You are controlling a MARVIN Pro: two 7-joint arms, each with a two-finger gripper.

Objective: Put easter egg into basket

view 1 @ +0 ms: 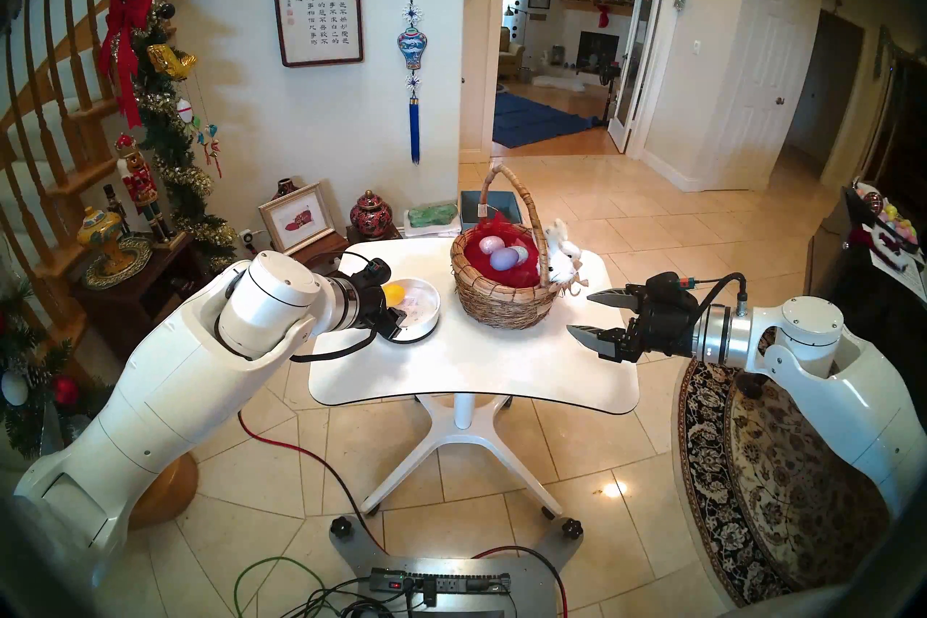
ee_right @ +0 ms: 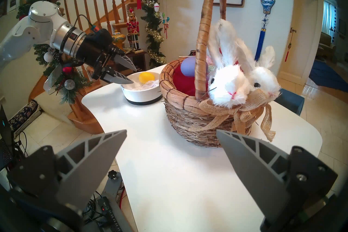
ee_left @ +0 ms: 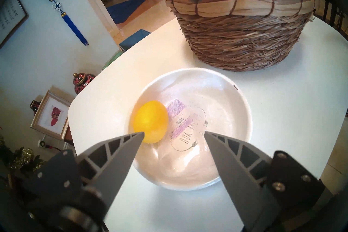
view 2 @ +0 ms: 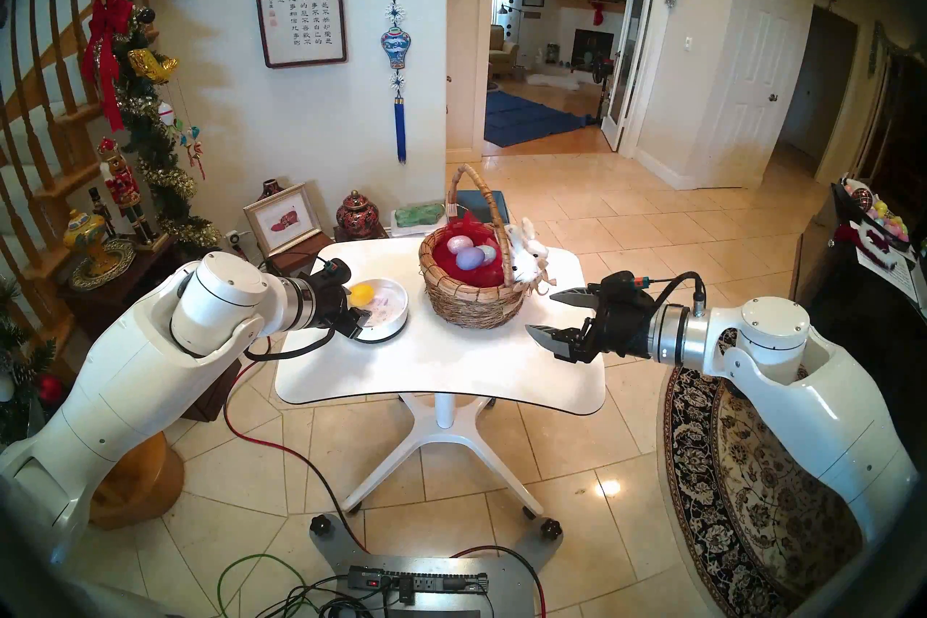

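Note:
A yellow easter egg point(ee_left: 149, 124) lies at the left side of a low white bowl point(ee_left: 243, 113) on the white table point(view 1: 476, 366). My left gripper point(ee_left: 174, 132) hovers open over the bowl's near side, its left fingertip just in front of the egg and nothing between the fingers. To the bowl's right stands the woven basket point(view 1: 501, 301) with a tall handle and red lining, holding a pink glitter egg point(view 1: 487, 244), a purple egg point(view 1: 504, 258) and a third one. My right gripper point(view 1: 579, 313) is open and empty, level with the basket's right side and apart from it.
White plush bunnies point(ee_right: 228, 84) and a burlap bow sit on the basket's right rim, facing my right gripper. Printed clear wrapping lies in the bowl. A dark side table point(view 1: 150, 266) with ornaments stands left of the table. A blue box point(view 1: 491, 205) sits behind the white table.

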